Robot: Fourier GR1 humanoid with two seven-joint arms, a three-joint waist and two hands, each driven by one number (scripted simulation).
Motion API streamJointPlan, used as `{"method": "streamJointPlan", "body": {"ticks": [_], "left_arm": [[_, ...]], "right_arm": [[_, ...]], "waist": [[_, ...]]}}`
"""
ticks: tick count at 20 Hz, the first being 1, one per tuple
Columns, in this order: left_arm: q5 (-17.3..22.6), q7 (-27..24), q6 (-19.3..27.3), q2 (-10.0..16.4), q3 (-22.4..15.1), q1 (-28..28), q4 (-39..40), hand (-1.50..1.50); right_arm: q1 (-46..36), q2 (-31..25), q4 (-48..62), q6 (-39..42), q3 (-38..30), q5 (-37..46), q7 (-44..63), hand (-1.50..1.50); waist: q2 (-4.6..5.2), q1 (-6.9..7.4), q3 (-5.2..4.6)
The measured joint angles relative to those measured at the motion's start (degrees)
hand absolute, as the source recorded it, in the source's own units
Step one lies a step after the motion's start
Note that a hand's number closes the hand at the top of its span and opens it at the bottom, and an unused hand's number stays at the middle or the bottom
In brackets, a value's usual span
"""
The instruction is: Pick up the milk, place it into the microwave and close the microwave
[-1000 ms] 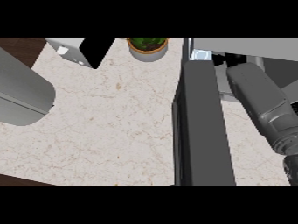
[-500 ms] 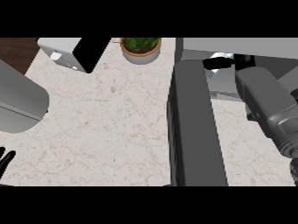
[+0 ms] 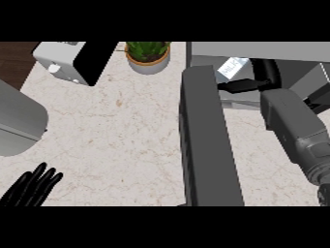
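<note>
The milk [image 3: 232,68], a small white carton, is tilted just inside the open microwave [image 3: 296,51] at the upper right. My right hand [image 3: 262,83] reaches into the cavity, with its fingers and thumb open beside the carton. The grey right forearm [image 3: 296,131] runs up from the lower right. The microwave door [image 3: 206,145] stands open, a long dark slab reaching toward me across the counter. My left hand [image 3: 32,186] rests open at the lower left with its fingers up, far from the milk.
A potted plant [image 3: 147,55] stands at the counter's back, just left of the microwave. A white and black appliance [image 3: 71,60] sits at the back left. A large grey cylinder covers the left edge. Marble counter [image 3: 117,140] lies between them.
My right hand has let go of the milk in the microwave. The left hand has risen into view at the lower left. The door has stayed open.
</note>
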Motion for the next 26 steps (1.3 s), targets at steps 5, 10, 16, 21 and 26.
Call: {"method": "streamJointPlan", "body": {"ticks": [5,10,16,21,26], "left_arm": [[-4.1,-0.54,-2.09,-0.03,-2.74,-1.48,2.51,-1.5],[-11.89,-2.65,-1.07,-2.46,-5.76,-4.85,6.49,-1.5],[-19.48,-5.27,1.87,-4.99,-10.02,-8.06,11.52,1.5],[-23.23,-5.77,4.84,-6.03,-11.7,-12.95,16.34,1.5],[-26.61,-5.6,6.69,-6.5,-12.32,-17.75,21.01,1.5]], "right_arm": [[4.95,1.58,-0.23,8.93,-1.58,-2.23,-3.44,-1.5],[10.16,4.53,-1.53,14.25,-1.41,-3.14,-6.16,-1.5],[17.92,6.39,-5.02,15.42,1.13,-2.4,-6.76,-1.5],[26.69,6.22,-9.39,15.03,3.16,-1.86,-7.81,-1.5],[36.54,4.76,-16.65,15.68,4.56,-2.52,-8.32,-1.5]], "waist": [[-0.71,-1.47,-0.05],[-1.43,-2.88,-0.14],[-2.19,-4.68,-0.24],[-2.51,-5.92,-0.32],[-2.59,-6.5,-0.37]]}}
